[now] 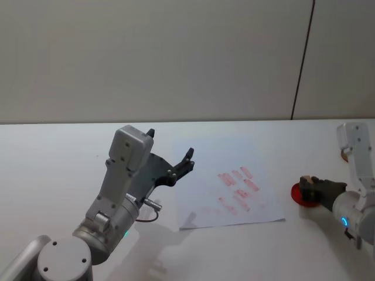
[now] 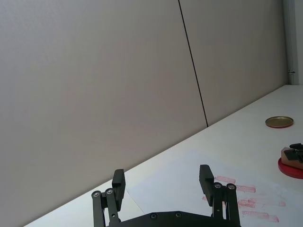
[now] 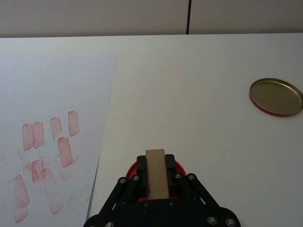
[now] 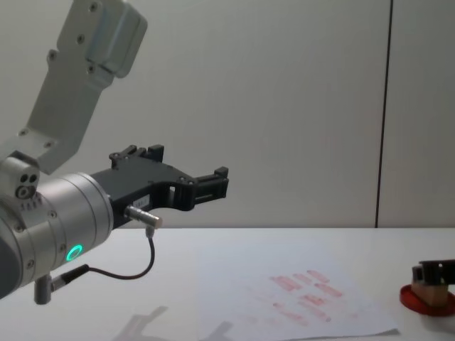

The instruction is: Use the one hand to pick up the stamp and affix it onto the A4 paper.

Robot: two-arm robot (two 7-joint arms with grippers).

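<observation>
Right of the paper (image 1: 205, 161), the right tool (image 1: 309, 186) pinched the stamp (image 3: 156, 175), apparently on the ink pad (image 4: 425, 302); the left tool (image 2: 162, 176) hovered spread left of it.

Plain grey-beige wall (image 1: 146, 58) behind, one thin dark vertical seam (image 1: 303, 58) on the right. White matte surface (image 1: 58, 152) ran straight up to it. Light was even, shadows soft.

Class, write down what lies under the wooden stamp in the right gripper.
A round red ink pad, its rim showing either side. The stamp and the right gripper shut on it cover the pad's middle. The left gripper hangs open near the paper.
</observation>
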